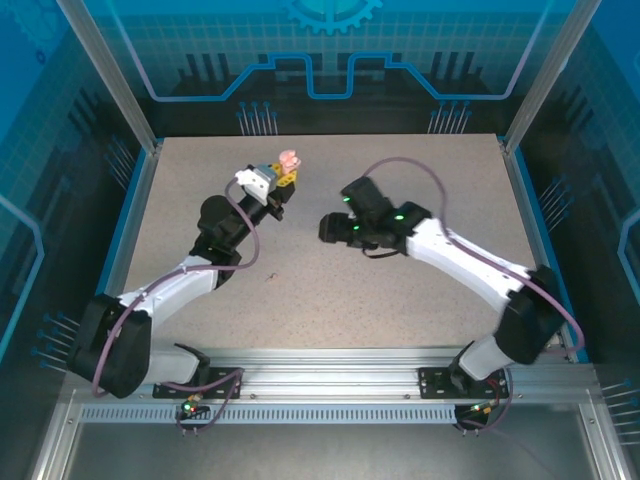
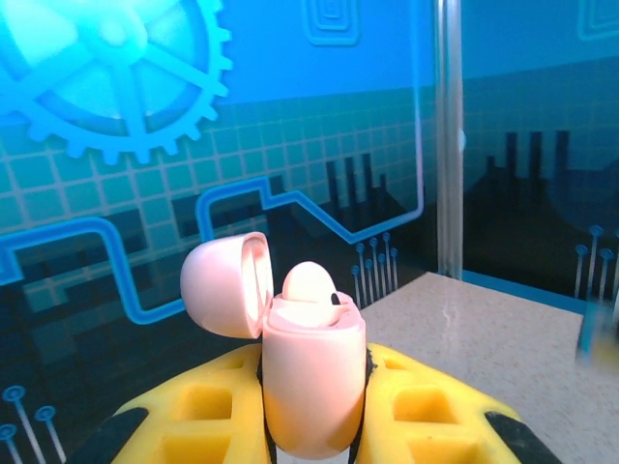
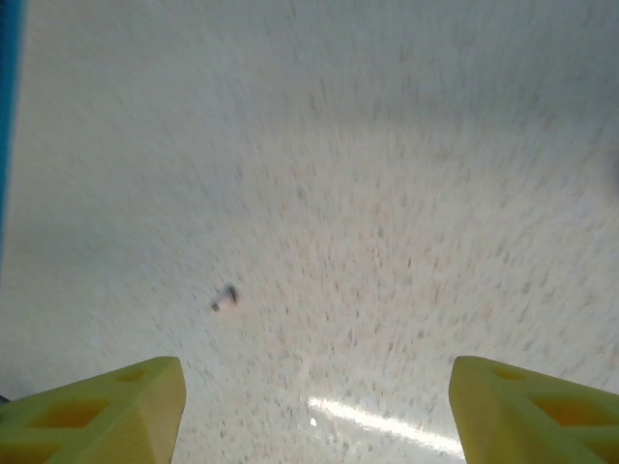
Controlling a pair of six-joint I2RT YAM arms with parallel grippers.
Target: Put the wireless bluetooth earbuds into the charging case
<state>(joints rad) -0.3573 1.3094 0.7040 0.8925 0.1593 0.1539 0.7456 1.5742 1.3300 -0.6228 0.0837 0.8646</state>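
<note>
A pale pink charging case (image 2: 314, 387) stands upright between the yellow fingers (image 2: 193, 416) of my left gripper (image 1: 284, 178), which is shut on it and holds it off the table at the back. Its lid (image 2: 224, 285) is flipped open to the left. One pale earbud (image 2: 309, 282) sits in the case, its rounded top poking out. Another tiny earbud (image 3: 224, 302) lies loose on the speckled table (image 1: 400, 300); it shows as a small speck (image 1: 272, 277) near the left forearm. My right gripper (image 3: 314, 411) hovers open over the table with nothing between its fingers.
Blue-lit clear walls with metal posts (image 1: 105, 75) enclose the table on three sides. The right arm (image 1: 470, 265) reaches in from the right, its gripper (image 1: 330, 228) near the table's middle. The left arm (image 1: 215, 245) stretches toward the back.
</note>
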